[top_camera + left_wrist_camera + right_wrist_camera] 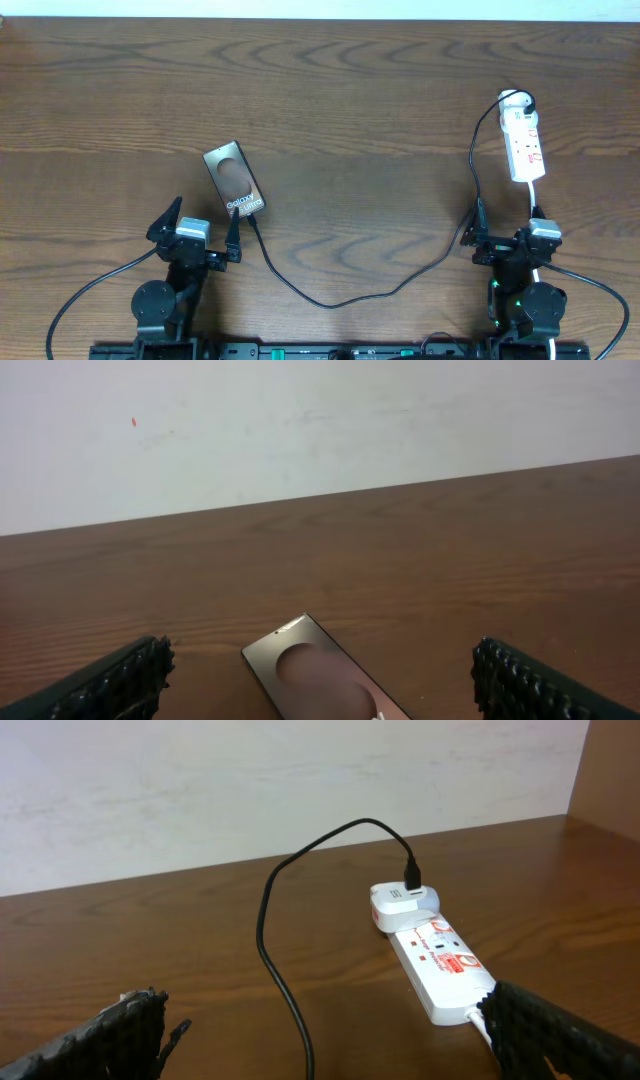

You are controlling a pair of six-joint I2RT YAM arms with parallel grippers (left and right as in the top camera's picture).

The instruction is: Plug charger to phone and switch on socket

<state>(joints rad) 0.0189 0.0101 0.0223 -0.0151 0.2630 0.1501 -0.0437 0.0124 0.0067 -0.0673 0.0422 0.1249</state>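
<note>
The phone (235, 181) lies face up at centre left, its lettered end toward me; it also shows in the left wrist view (320, 675). The black charger cable (330, 300) runs from the phone's near edge across the table up to a white plug (515, 100) at the far end of the socket (526, 145). In the right wrist view the socket (440, 960) lies ahead to the right, with the cable (275, 950) arching into the plug (403, 906). My left gripper (198, 232) (320, 700) is open, just short of the phone. My right gripper (508, 232) (330, 1040) is open and empty, short of the socket.
The socket's white cord (535, 200) runs back toward my right arm and passes by the right finger (480, 1020). A pale wall stands beyond the far table edge (320, 500). Bare wood lies between the phone and the socket.
</note>
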